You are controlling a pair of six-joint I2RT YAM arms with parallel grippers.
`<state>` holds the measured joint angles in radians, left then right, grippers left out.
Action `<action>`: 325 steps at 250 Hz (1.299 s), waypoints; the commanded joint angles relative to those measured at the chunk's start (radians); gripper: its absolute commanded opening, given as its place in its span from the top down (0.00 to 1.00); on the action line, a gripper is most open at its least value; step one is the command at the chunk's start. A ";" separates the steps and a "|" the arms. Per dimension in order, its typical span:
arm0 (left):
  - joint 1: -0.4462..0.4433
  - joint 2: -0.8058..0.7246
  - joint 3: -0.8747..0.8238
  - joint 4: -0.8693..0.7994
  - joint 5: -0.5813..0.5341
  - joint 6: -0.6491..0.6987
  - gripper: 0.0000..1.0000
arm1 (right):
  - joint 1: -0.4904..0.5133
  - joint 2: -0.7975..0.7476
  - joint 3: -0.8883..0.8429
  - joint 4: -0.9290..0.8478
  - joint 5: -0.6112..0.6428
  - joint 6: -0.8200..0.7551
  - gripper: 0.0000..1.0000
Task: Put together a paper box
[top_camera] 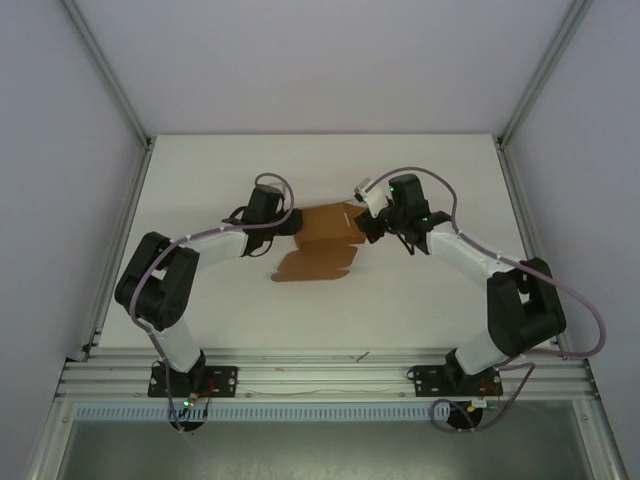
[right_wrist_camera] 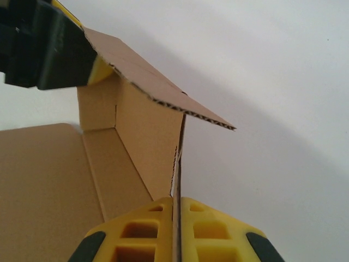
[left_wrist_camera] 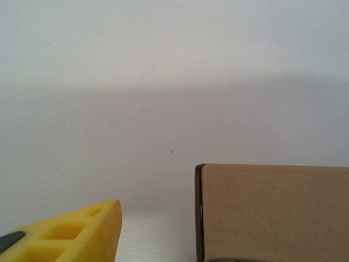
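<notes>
The paper box (top_camera: 322, 243) is a brown cardboard sheet, partly folded, in the middle of the table (top_camera: 220, 180). Its far half stands up as walls and its near flaps lie flat. My right gripper (right_wrist_camera: 177, 201) is shut on the thin edge of an upright side wall (right_wrist_camera: 144, 147) at the box's right end; a flap (right_wrist_camera: 163, 90) slants above it. My left gripper (top_camera: 291, 222) sits at the box's left end and is open. Its one visible yellow finger (left_wrist_camera: 82, 234) stands apart from a cardboard panel (left_wrist_camera: 272, 213), which hides the other finger.
White table surface lies all round the box. Metal frame posts (top_camera: 120, 100) and white enclosure walls border the table left, right and behind. A rail (top_camera: 320, 378) with both arm bases runs along the near edge.
</notes>
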<state>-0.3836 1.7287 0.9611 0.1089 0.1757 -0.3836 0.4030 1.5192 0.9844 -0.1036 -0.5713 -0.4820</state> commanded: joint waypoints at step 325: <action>-0.085 0.006 0.048 -0.009 -0.201 -0.028 1.00 | 0.007 -0.265 -0.193 0.168 0.350 0.228 0.15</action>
<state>-0.4629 1.7893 1.0050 0.1417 0.1207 -0.4664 0.4183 1.3354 0.8017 0.0135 -0.3603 -0.3202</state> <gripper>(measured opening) 0.084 0.742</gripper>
